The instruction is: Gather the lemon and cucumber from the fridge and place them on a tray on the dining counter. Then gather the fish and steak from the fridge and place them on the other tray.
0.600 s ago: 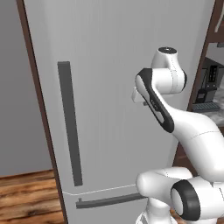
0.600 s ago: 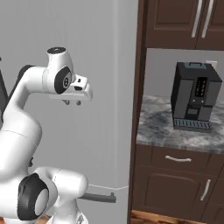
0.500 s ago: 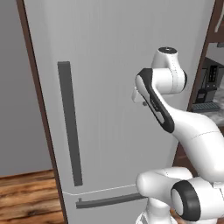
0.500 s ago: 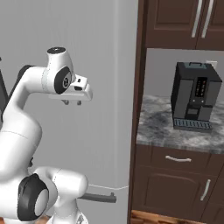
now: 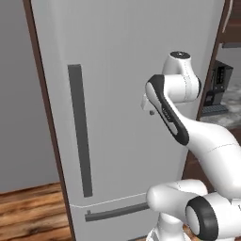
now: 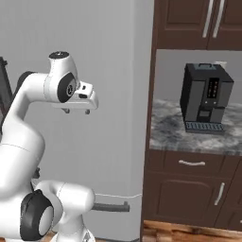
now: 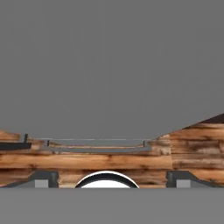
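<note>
The fridge (image 5: 122, 94) filled the centre of the left base frame, door closed. The gripper (image 6: 75, 111) hung mid-left in the right base frame, jaws wide apart, holding nothing.

You're looking at the fridge (image 5: 117, 94), a tall light grey one with its doors shut flat. On the upper door there's a long dark grey vertical bar handle (image 5: 80, 129) running down near the left edge, and just below the seam you've got a shorter horizontal bar handle (image 5: 117, 212) on the lower drawer. From the right base camera, the fridge's right edge sits tight against the dark-wood cabinets.
</note>
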